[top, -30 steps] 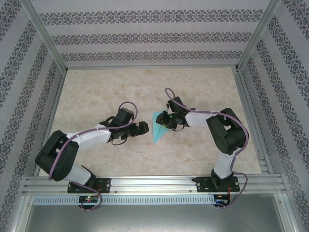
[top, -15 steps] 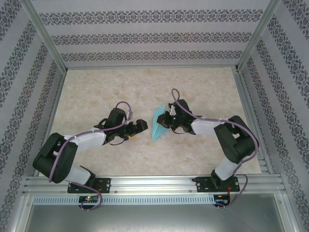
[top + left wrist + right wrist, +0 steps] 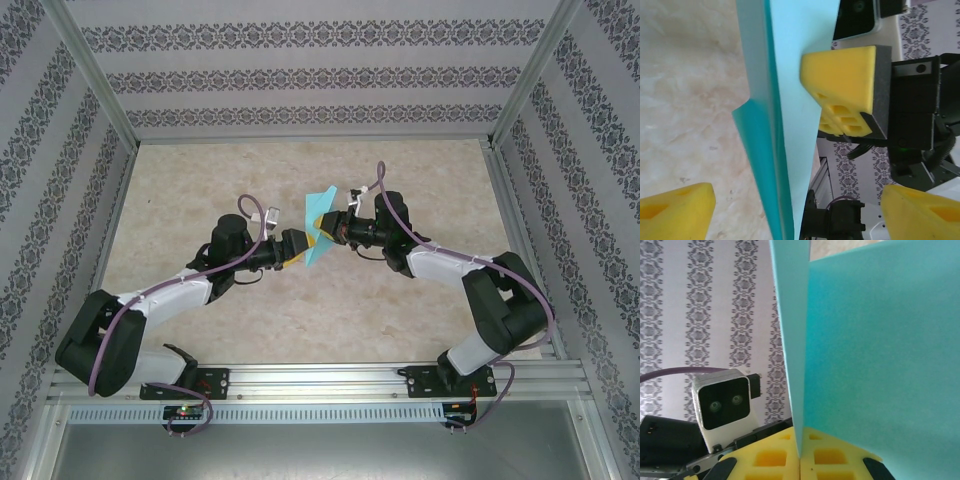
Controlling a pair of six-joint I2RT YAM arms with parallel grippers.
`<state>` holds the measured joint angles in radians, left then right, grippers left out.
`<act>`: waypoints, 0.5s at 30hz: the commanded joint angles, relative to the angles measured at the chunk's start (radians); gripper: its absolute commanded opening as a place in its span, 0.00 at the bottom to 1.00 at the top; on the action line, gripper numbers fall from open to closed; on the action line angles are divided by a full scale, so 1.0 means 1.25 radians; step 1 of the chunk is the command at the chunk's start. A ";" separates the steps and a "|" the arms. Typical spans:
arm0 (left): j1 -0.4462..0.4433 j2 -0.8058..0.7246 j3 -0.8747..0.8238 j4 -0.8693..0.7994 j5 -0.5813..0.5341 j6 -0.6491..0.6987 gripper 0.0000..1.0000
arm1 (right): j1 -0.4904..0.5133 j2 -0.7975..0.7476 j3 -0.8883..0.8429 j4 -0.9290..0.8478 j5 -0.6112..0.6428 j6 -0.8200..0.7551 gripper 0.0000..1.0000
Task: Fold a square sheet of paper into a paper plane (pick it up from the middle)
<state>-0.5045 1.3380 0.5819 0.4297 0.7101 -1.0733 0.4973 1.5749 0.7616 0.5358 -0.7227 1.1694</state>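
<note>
The turquoise paper plane (image 3: 318, 228), a folded pointed sheet, hangs edge-up above the table's middle. My right gripper (image 3: 338, 230) is shut on it. In the right wrist view the yellow pads (image 3: 765, 460) pinch the plane's crease (image 3: 795, 365), with my right gripper (image 3: 801, 462) at the bottom. My left gripper (image 3: 297, 246) faces it from the left and is open. In the left wrist view its yellow fingertips (image 3: 675, 210) stand far apart on either side of the plane (image 3: 790, 100), not touching it, and my left gripper (image 3: 797, 215) straddles the lower edge.
The marble-patterned table (image 3: 200, 180) is bounded by an aluminium frame (image 3: 300, 380) and patterned walls. The right gripper's yellow finger (image 3: 845, 90) shows against the paper in the left wrist view. The left wrist camera housing (image 3: 722, 405) shows in the right wrist view.
The right gripper lifted the paper off the table and carried it back and left. The left arm reached right until its open fingers straddled the paper.
</note>
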 commanded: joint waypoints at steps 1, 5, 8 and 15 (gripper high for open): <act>-0.014 0.015 0.008 0.083 0.023 -0.023 0.85 | 0.007 0.022 -0.008 0.128 -0.050 0.067 0.07; -0.017 0.021 0.007 0.109 0.022 -0.032 0.74 | 0.013 0.036 -0.010 0.155 -0.061 0.084 0.07; -0.019 0.021 0.008 0.112 0.018 -0.029 0.61 | 0.015 0.040 -0.009 0.157 -0.063 0.084 0.07; -0.020 0.015 0.029 0.040 0.000 0.021 0.29 | 0.009 0.032 -0.007 0.110 -0.072 0.058 0.10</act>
<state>-0.5194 1.3567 0.5835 0.4980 0.7174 -1.0927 0.5098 1.6150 0.7609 0.6716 -0.7895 1.2629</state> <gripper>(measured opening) 0.305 0.095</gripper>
